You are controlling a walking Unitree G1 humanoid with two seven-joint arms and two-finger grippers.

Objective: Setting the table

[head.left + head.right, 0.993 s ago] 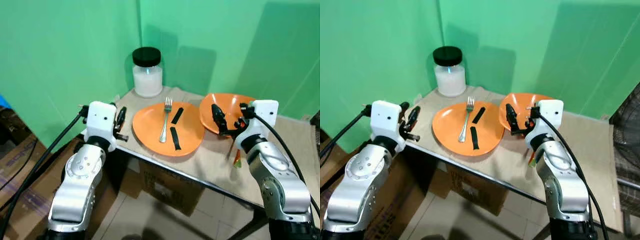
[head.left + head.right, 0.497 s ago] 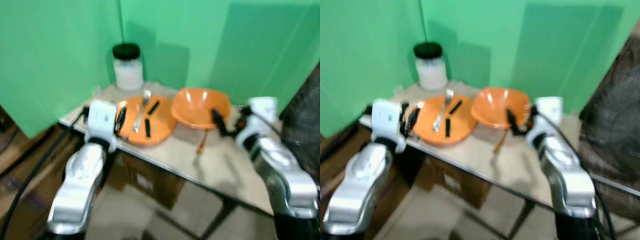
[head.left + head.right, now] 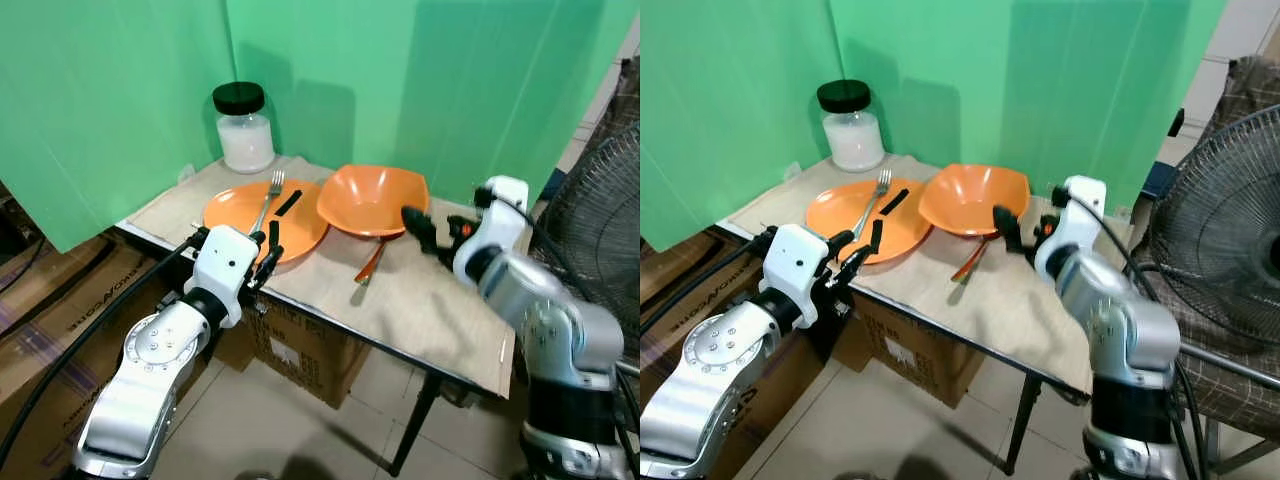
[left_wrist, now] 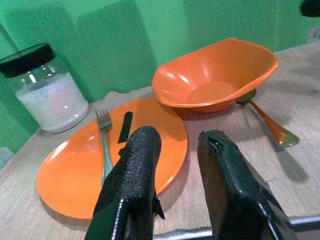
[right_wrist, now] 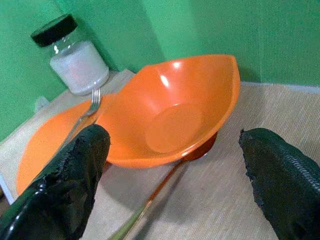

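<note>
The plate (image 3: 262, 209) (a fork (image 3: 266, 199) lies on it) is seen at the table's (image 3: 420, 310) left, the bowl (image 3: 372, 198) touching its right edge, a jar (image 3: 244, 127) beyond. A spoon (image 4: 268, 124) lies beside the bowl. The left gripper (image 4: 175, 187) is held slightly parted, empty, near the plate. The right gripper (image 5: 175, 185) is spread wide, empty, facing the bowl.

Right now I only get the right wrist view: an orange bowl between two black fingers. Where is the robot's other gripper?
Observer: The left gripper hovers at the near edge of the table, by the orange plate, fingers a little apart.
Operator: Is there anything on that plate besides the fork?
Observer: A black strip lies beside the fork.
Operator: What stands off to the robot's right?
Observer: A fan, next to the table.
</note>
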